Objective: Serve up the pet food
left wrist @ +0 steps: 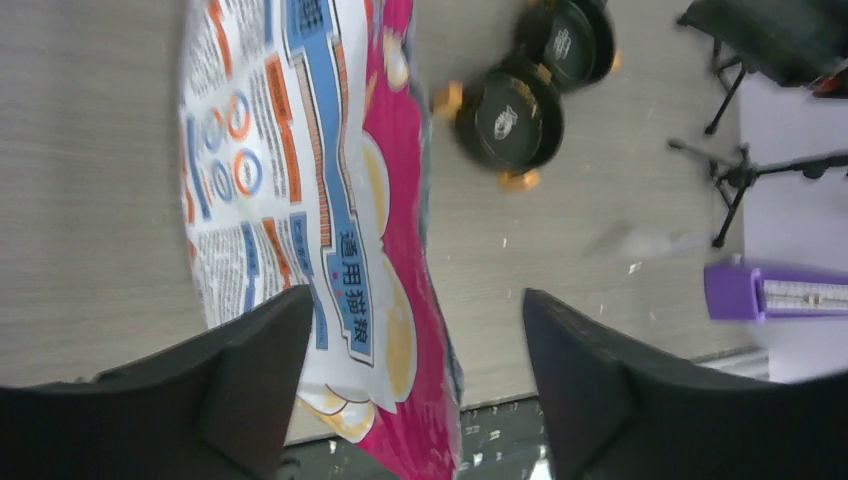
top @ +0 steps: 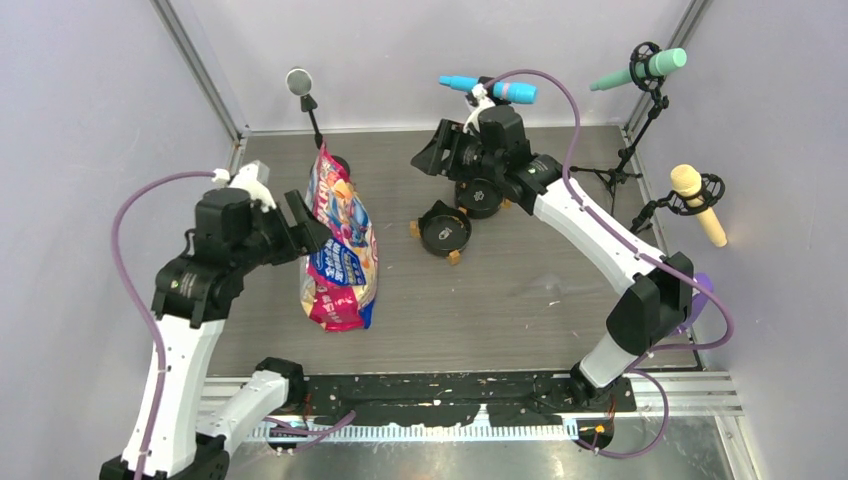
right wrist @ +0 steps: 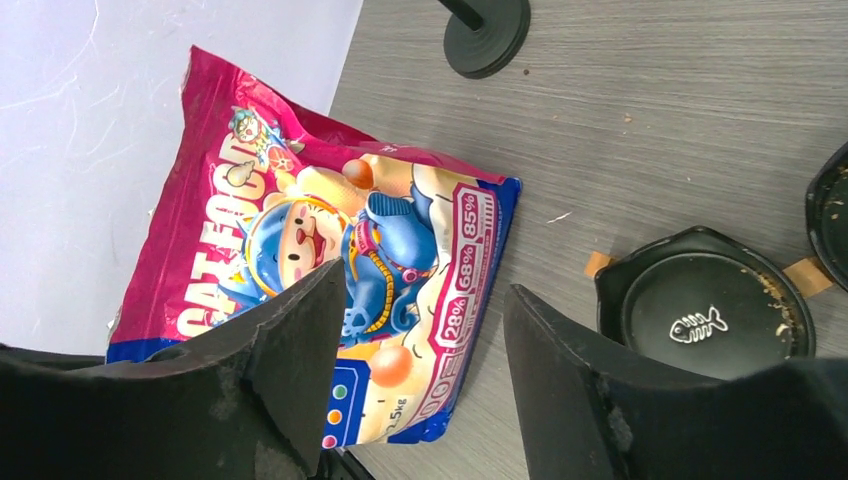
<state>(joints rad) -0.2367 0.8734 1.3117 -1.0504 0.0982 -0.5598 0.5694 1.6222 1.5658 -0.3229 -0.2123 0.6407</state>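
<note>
Left wrist view: my left gripper (left wrist: 415, 300) has its jaws standing apart with nothing pinched. The glossy pink-and-blue bag (left wrist: 300, 190) sits just beyond them and fills the gap. Pet food itself is not visible. I judge it is inside the bag; whether the top is cut open I cannot tell. My right gripper (right wrist: 422, 285) is also spread and empty, hanging over the far side of the table and facing the bag's printed front.

Step in hand, as I read it: take hold of the bag.
- The film is slick and bulges, so bite a flat seam or corner near the top, not the swollen belly.
- Close squarely so the bag does not twist out.
- Keep the mouth up until it is over a bowl.

Around:
- The near bowl (top: 444, 230) sits to the right of the bag, apart from it.
- It touches, or nearly touches, the far bowl (top: 482, 196), which is partly under my right arm.
- Tan crumbs line the rim of one bowl in the right wrist view.
- The round stand base (top: 335, 162) of the grey microphone (top: 299, 81) sits just behind the bag's far end, so I could knock it when lifting.
- The tripod stand (top: 612, 176) and purple device (left wrist: 775, 290) are well off to the right, out of the likely pour path.
</note>
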